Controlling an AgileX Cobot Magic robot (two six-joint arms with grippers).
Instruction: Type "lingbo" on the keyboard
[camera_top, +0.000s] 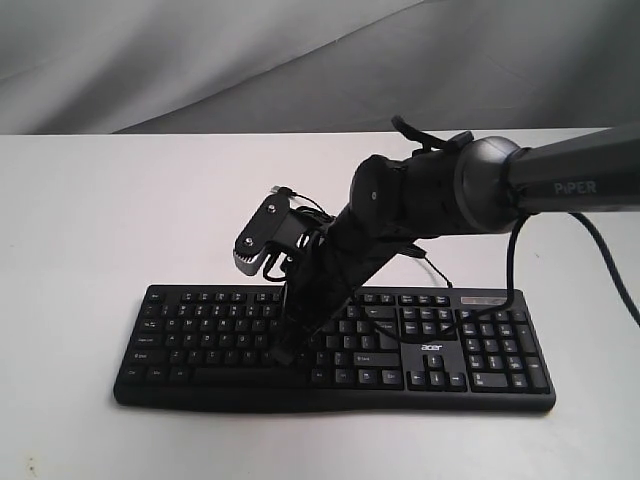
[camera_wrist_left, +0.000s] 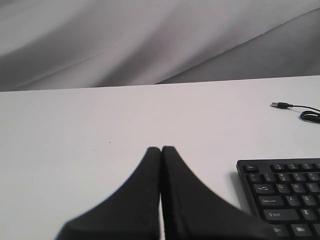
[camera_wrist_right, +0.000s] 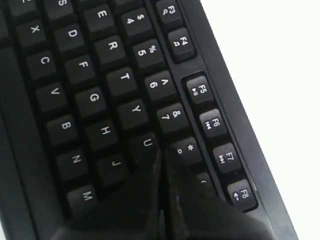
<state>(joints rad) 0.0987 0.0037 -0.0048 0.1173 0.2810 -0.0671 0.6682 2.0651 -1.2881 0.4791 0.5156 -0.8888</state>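
Exterior view faces the keyboard (camera_top: 200, 322) frontally; both wrist views share it, right closest.

A white table (camera_top: 80, 250) carries the black keyboard (camera_top: 220, 330) and its USB cable (camera_wrist_left: 282, 105), plug lying free.
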